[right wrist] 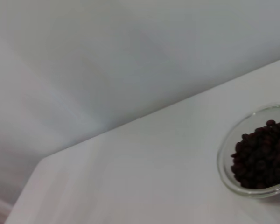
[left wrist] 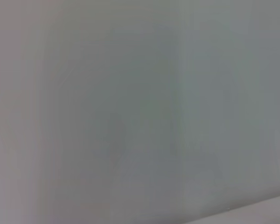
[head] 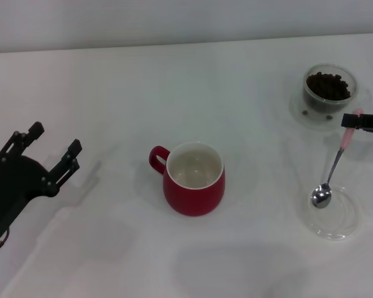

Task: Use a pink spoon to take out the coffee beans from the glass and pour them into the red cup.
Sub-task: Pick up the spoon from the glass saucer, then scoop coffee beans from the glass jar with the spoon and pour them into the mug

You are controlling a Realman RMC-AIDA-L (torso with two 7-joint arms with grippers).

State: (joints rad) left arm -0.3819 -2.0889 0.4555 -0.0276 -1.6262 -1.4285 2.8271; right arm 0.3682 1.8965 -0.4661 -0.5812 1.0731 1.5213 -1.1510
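Observation:
The pink spoon (head: 334, 162) slants down over the right of the table, its metal bowl resting in a flat clear dish (head: 342, 222). My right gripper (head: 353, 121) reaches in from the right edge and is shut on the spoon's pink handle end. Just behind it stands the glass (head: 328, 92) on its clear saucer, filled with the coffee beans (head: 327, 85); the glass (right wrist: 233, 177) and the coffee beans (right wrist: 261, 154) also show in the right wrist view. The red cup (head: 194, 183) sits at the table's middle, white inside, handle to the left. My left gripper (head: 50, 149) hangs open at the far left.
Two loose beans lie on the saucer (head: 306, 113). The white table's far edge (head: 186, 45) meets a pale wall. The left wrist view shows only a blank grey surface.

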